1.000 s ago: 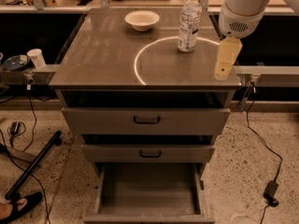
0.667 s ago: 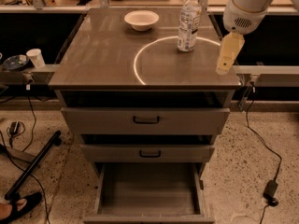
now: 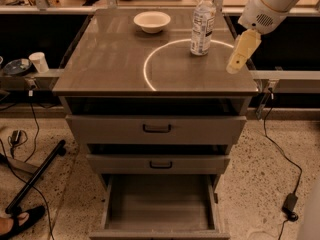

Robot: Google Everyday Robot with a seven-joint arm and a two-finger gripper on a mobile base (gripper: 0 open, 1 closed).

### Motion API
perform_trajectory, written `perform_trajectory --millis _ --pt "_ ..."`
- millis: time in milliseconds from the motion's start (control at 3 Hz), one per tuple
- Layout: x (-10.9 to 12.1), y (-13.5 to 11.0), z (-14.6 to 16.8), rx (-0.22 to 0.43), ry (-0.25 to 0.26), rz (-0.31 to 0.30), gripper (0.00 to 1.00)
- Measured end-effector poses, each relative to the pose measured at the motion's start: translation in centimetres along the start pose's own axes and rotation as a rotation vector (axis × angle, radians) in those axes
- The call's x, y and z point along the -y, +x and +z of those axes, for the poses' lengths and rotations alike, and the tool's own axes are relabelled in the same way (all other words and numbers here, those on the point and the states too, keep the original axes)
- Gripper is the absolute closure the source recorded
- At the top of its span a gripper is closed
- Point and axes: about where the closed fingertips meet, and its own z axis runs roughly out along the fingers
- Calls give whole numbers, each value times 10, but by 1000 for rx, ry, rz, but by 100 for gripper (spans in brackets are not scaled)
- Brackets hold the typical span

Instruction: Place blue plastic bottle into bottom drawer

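Nearest to me, the bottom drawer (image 3: 160,204) stands pulled well out, its plain grey inside showing with nothing in it. Above it the middle drawer (image 3: 125,163) and the top drawer (image 3: 110,129) each stick out a little, each with a dark handle. On the floor to the left lies a black pole (image 3: 35,176).

On the cabinet top (image 3: 105,59) a bright ring of light (image 3: 145,74) curves across the right half. The gripper (image 3: 236,64) hangs tilted over the near right edge of the top, on the white arm (image 3: 272,4) coming in from the far right. I cannot tell whether it is open or closed; it grips nothing.

The blue plastic bottle (image 3: 202,24) stands upright, cap on, on the far right part of the top, on the ring's far arc, left of the gripper and apart from it. A white bowl (image 3: 152,21) sits further left near the far edge.
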Motion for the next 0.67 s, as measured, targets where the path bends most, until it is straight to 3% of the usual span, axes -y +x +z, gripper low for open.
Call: perform_trajectory --millis 333,667 --pt "0 0 0 0 0 0 0" --pt "-5 -6 -1 15 -43 -102 0"
